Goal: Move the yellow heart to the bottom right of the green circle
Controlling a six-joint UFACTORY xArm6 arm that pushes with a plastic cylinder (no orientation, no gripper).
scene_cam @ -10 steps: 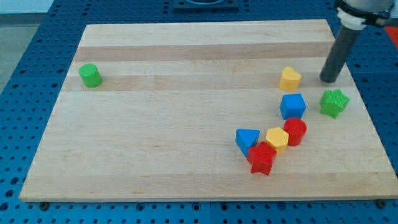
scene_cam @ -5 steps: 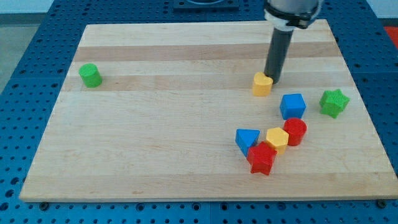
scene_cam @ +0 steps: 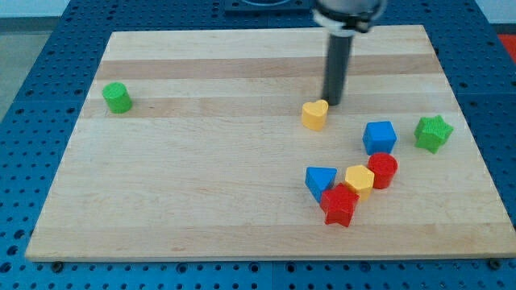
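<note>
Yellow heart (scene_cam: 315,115) sits mid-right on the tabletop (scene_cam: 242,201), far right of the green circle (scene_cam: 117,97). I have no pincer, only a rod; my tip (scene_cam: 332,104) touches the heart's upper right.

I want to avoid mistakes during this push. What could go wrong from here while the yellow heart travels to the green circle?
1. My tip sits at the upper right edge of the yellow heart, not squarely behind it, so the heart may rotate or slip off sideways.
2. The green circle is far toward the view's left; over such a long push small errors may add up.
3. An overshoot could knock the green circle itself.
</note>
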